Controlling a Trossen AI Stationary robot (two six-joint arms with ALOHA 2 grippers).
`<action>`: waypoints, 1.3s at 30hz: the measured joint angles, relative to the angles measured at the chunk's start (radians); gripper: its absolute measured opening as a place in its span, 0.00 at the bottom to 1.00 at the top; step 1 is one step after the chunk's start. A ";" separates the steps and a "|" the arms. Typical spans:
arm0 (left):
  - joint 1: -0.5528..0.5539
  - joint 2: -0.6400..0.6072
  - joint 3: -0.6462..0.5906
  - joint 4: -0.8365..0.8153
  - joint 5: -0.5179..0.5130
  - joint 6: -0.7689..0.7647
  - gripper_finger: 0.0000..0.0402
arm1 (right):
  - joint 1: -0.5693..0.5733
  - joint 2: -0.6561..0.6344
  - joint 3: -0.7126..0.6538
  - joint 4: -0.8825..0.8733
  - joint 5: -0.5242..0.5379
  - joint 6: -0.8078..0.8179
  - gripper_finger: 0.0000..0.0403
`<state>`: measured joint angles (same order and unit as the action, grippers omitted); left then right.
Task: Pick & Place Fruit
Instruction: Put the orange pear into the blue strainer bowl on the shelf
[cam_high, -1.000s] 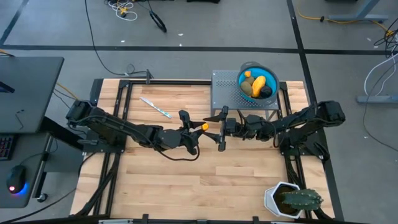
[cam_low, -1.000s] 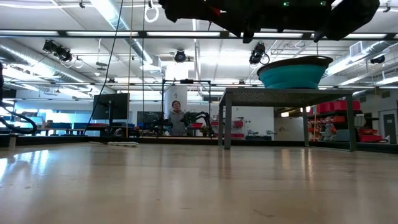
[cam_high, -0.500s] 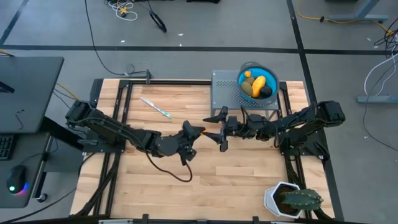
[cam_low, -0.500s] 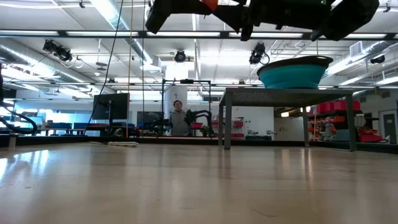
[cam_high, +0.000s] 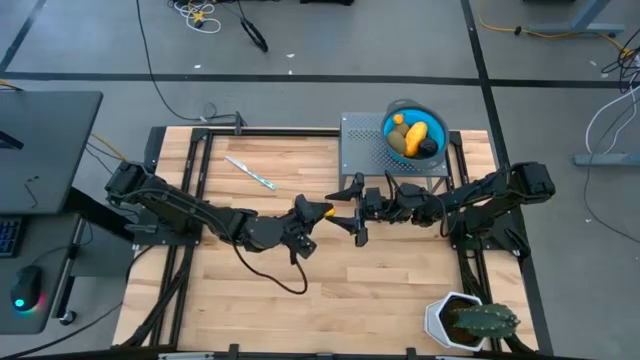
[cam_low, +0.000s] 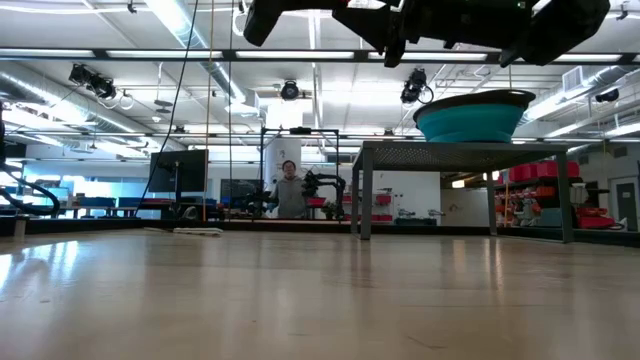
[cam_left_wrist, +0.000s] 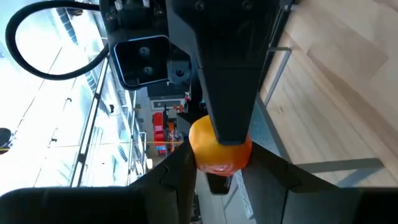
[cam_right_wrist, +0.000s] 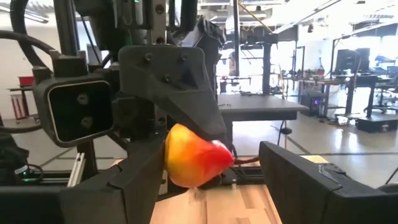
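A small orange-red fruit (cam_high: 327, 209) hangs high above the table's middle, with my left gripper (cam_high: 320, 212) shut on it. My right gripper (cam_high: 346, 211) faces it from the right, open, one finger on each side of the fruit (cam_right_wrist: 196, 155). In the right wrist view the fruit lies close to one right finger (cam_right_wrist: 137, 180) and well clear of the other (cam_right_wrist: 311, 186). The blue bowl (cam_high: 413, 133) stands on a grey metal stand (cam_high: 362, 150) at the far right. It holds a yellow piece, olive-brown pieces and a dark one. My left gripper pinches the orange-red fruit between its two fingers (cam_left_wrist: 180, 180), which lie on opposite sides of it (cam_left_wrist: 198, 158). They reach in about level from the table's left. The fruit is lifted well clear of the table. Whether my right gripper touches the fruit, I cannot tell.
A thin silvery stick (cam_high: 250, 172) lies on the far left of the wooden table (cam_high: 300, 300). A potted cactus (cam_high: 470, 320) stands at the near right corner. In the low view the stand's legs (cam_low: 365, 200) rise at the right, and a person (cam_low: 291, 190) stands far behind.
My left gripper has rolled about its own pointing line with the fruit still held, and its cable has swung toward the table's near edge. The fruit has stayed between my right gripper's open fingers, high above the table.
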<state>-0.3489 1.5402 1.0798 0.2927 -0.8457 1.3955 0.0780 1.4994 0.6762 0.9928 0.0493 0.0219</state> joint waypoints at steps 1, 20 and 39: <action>0.000 0.000 0.000 -0.001 0.008 -0.002 0.31 | 0.000 0.000 0.000 0.000 -0.001 0.000 0.66; 0.001 0.000 0.000 -0.012 -0.003 -0.053 0.33 | 0.001 0.000 0.000 0.005 -0.007 -0.003 0.40; -0.035 0.000 0.000 -0.017 -0.156 -0.172 0.60 | -0.002 -0.018 0.000 -0.026 0.169 -0.096 0.39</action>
<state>-0.3839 1.5402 1.0798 0.2753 -1.0017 1.2240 0.0763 1.4816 0.6762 0.9673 0.2185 -0.0736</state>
